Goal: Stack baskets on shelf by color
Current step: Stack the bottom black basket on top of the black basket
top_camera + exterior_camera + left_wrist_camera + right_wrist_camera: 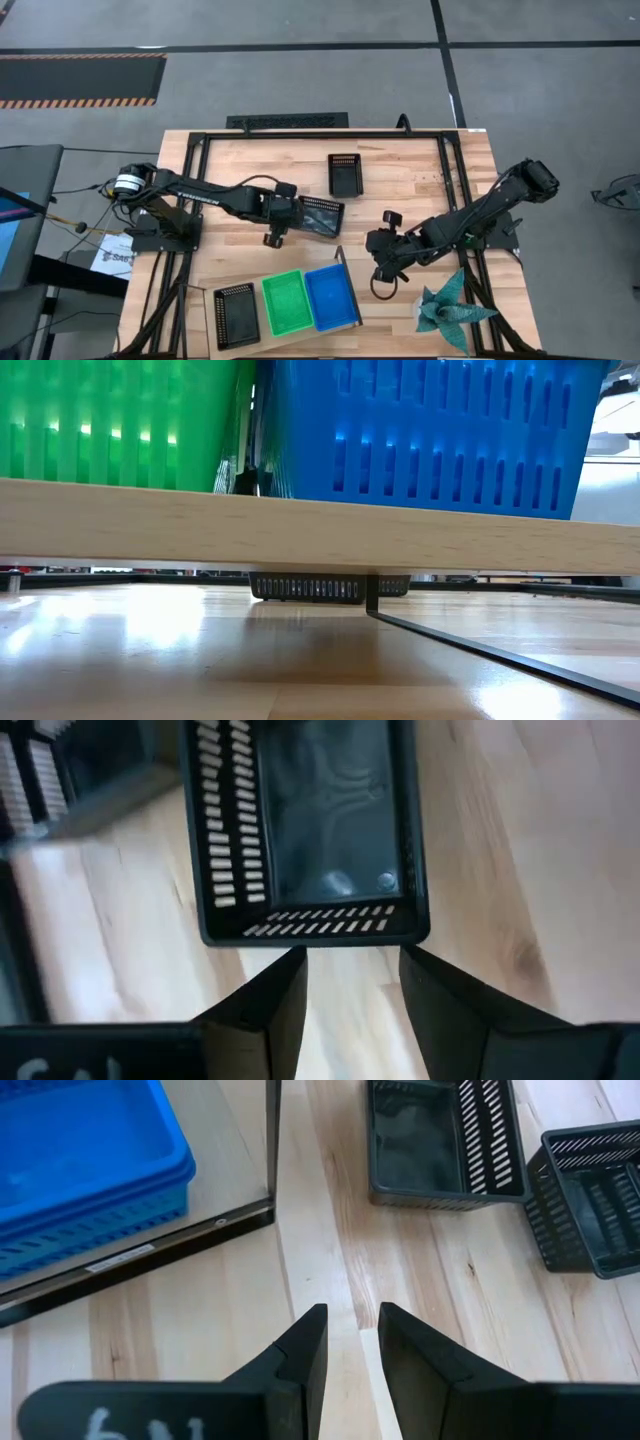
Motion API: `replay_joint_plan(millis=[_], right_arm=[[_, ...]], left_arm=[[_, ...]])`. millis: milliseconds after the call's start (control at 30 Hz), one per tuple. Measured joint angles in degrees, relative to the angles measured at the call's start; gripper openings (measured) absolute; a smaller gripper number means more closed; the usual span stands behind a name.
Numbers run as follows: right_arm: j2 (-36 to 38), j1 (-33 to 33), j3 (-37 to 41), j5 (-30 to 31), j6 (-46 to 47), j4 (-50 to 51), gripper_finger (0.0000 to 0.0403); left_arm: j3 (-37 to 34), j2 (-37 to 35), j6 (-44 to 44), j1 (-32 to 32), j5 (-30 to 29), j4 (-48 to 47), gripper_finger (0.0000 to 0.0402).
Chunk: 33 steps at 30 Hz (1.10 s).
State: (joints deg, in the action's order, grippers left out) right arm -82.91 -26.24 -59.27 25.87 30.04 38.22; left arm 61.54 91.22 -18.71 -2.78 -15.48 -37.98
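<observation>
While the shelf (345,268) near the table's front edge carries a black basket (235,315), a green basket (286,302) and a blue basket (330,296) in a row, the left gripper (300,213) sits mid-table with its fingers (262,1010) parted and empty, just short of a second black basket (322,215). Farther back, close beside it, lies a third black basket (344,175). To the right, the right gripper (379,268) hovers beside the shelf's black upright, fingers (300,1355) slightly parted and holding nothing, near the teal potted plant (447,305).

Shelf (345,285) bears black (235,315), green (286,302) and blue baskets (331,297).
</observation>
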Motion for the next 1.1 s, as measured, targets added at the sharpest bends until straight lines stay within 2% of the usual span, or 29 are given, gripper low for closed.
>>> replay_joint_plan(millis=[300, 467, 667, 967, 1100], right_arm=[[0.0, 0.0, 0.4, 0.0, 0.0, -0.2, 0.0118], [0.0, 0.0, 2.2, -0.1, 0.3, -0.7, 0.0118], [0.0, -0.2, 2.8, -0.2, 1.6, -0.5, 0.0118], [0.0, -1.2, 2.8, -0.3, 1.5, -1.2, 0.0118], [0.0, -2.0, 2.8, -0.3, 1.4, -1.5, 0.0118]], left_arm=[[0.0, 1.5, -16.1, -0.4, -0.5, -0.3, 0.0148], [0.1, 3.9, -23.8, -0.5, -4.6, 1.8, 0.0148], [0.1, 6.7, -31.4, -0.5, -5.1, 1.6, 0.0148], [0.2, 9.9, -35.3, -0.5, -6.1, 5.0, 0.0148], [0.1, 10.0, -34.9, -0.5, -7.8, 3.5, 0.0128]])
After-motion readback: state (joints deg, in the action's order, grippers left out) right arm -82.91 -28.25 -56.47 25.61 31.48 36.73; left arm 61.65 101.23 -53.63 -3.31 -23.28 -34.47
